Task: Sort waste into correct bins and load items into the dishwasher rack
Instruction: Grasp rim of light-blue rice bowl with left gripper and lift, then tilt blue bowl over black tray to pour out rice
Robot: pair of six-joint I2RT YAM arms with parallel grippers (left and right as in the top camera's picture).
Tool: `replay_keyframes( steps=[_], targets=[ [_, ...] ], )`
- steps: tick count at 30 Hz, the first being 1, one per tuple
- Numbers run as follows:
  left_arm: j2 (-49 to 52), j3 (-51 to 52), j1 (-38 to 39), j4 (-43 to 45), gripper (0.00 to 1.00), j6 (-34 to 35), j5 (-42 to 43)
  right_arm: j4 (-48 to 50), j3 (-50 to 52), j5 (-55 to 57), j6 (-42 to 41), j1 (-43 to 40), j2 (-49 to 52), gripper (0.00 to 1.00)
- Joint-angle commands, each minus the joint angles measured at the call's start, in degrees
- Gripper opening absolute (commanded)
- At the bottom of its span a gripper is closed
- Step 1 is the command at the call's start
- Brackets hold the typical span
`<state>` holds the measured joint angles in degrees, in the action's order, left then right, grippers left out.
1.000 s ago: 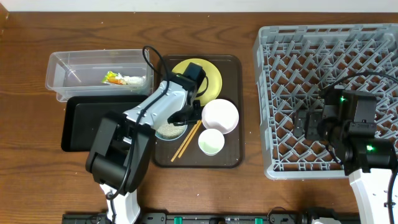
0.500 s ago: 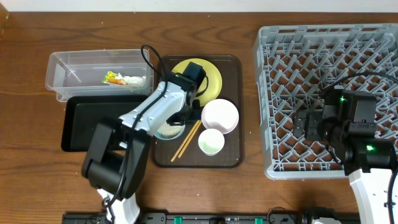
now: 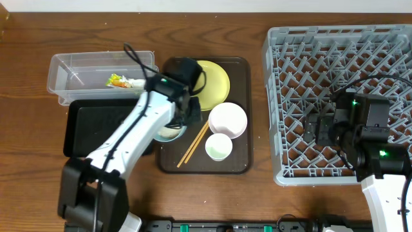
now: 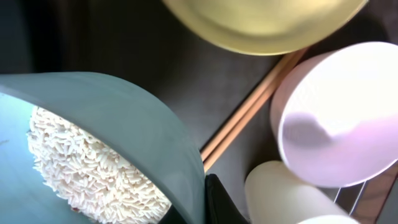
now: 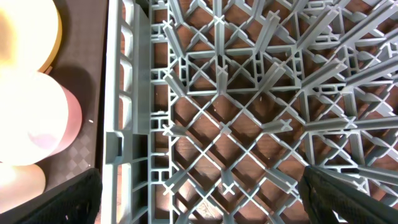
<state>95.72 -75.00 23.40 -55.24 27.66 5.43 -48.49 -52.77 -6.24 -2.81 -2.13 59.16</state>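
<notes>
Firmly, left gripper [image 4: 205, 194] pinches light blue bowl [image 4: 124, 115] rim; rice grains [image 4: 93, 168] inside.

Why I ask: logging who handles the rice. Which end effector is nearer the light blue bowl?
Left. The left end effector grips the light blue bowl by its rim; the right end effector hangs open over the dishwasher rack, far off.

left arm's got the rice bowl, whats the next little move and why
Probably carry the light blue bowl leftward until it hangs over the black tray, ready to tip. The left pincer is shut on its rim, rice grains fill it, and the clear tub already holds the wrapper, so the tray looks like the rice's bin.
</notes>
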Motion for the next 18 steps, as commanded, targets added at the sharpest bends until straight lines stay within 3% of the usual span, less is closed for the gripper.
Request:
replay_keyframes(
  steps=[1, 18],
  targets=[
    [-2.2, 0.0, -4.7, -1.5, 0.06, -2.3, 1.6, -0.2, -1.1, -0.5, -0.5, -0.9, 0.0, 0.99],
    [-0.8, 2.5, -39.7, -0.2, 0.06, -22.9, 35.6, -0.1, -1.1, -0.5, -0.5, -0.9, 0.0, 0.99]
  ],
)
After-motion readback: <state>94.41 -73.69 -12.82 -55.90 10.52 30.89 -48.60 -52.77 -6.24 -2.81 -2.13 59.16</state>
